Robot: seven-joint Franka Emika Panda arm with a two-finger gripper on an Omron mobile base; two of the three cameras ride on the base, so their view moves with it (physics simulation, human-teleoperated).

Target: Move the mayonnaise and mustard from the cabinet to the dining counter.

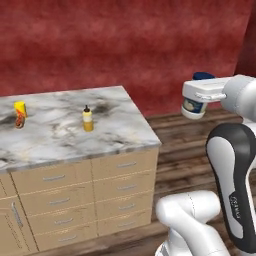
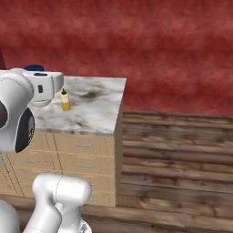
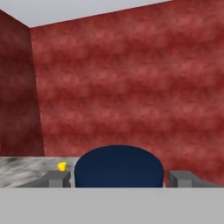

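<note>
Beside the dining counter (image 1: 70, 135), the raised pincer (image 1: 200, 97) grips the mayonnaise (image 1: 194, 105).

We see the dining counter (image 1: 60, 135), a veined white-grey marble slab over light wooden drawers, filling the left half of the left base view. On it, at centre left of the frame, the mustard (image 1: 87, 119) stands upright; well apart, near the left edge, a yellow-capped red-orange tube (image 1: 20, 114) stands too. Brown plank floor (image 2: 177, 159) spreads lower right in the right base view
</note>
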